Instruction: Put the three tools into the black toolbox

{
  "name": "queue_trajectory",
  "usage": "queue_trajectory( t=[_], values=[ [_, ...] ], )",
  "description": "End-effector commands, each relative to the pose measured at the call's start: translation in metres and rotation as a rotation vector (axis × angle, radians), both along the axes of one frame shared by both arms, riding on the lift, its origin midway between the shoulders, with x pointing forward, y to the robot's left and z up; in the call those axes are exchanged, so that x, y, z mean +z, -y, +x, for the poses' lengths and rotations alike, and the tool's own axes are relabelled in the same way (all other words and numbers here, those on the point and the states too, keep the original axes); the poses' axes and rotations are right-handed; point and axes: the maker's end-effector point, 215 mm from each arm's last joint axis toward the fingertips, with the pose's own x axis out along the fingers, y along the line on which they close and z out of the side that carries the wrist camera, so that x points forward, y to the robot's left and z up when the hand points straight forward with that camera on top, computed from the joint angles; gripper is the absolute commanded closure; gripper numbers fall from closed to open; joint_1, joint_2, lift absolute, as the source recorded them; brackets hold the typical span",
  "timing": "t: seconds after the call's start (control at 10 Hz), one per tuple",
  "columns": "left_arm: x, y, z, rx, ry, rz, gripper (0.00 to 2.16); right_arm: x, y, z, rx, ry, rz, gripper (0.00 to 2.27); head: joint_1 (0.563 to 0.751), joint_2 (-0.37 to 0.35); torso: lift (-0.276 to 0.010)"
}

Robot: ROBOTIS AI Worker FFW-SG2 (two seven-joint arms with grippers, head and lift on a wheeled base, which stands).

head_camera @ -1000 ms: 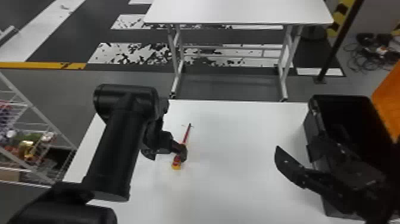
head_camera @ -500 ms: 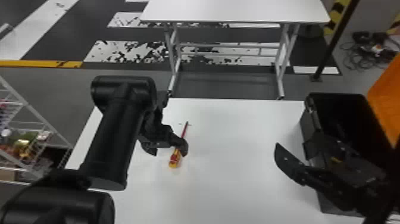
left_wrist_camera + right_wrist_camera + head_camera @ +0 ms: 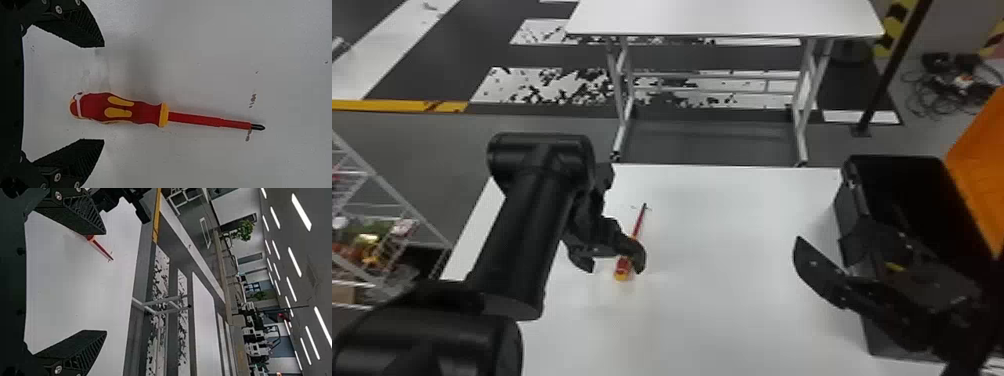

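Grey floor [image 3: 422, 140], yellow stripe [image 3: 387, 105], white table [image 3: 727, 17] beyond, wire rack [image 3: 391, 189] at left, bright ceiling lights [image 3: 301, 212]

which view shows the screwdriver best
The left wrist view: the screwdriver lies unobstructed there, from handle to dark tip. In the head view, the left gripper partly covers its handle. The right wrist view shows its shaft, the right gripper hiding most of the handle.
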Motion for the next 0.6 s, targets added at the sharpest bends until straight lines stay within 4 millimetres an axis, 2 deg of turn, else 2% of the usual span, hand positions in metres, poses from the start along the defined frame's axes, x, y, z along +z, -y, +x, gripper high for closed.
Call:
queue_trajectory(
  t=[0.0, 0.1, 0.4, 0.5],
  values=[
    [0.0004, 0.0019, -0.0009, -0.002, -0.006, 0.0, 0.17, 0.0016, 0.0024, -0.0002, -0.003, 0.004, 0.006, 0.1, 0.695, 0.07, -0.051],
    [-0.0005, 0.0009, -0.0021, -0.002, -0.01, 0.003, 0.35, 0.0022, 0.0032, -0.0012, -0.003, 0.008, 0.008, 0.1, 0.695, 0.069, -0.051],
    [0.0001, -0.002, -0.0009, -0.003, -0.01, 0.013, 1.44, 0.0034, 0.004, -0.0033, -0.001, 0.011, 0.013, 0.1, 0.695, 0.069, -0.051],
    [-0.0006, -0.0034, -0.0018, -0.003, -0.011, 0.018, 1.62, 0.0031, 0.0032, -0.0043, 0.003, 0.01, 0.015, 0.1, 0.695, 0.071, -0.051]
  ],
)
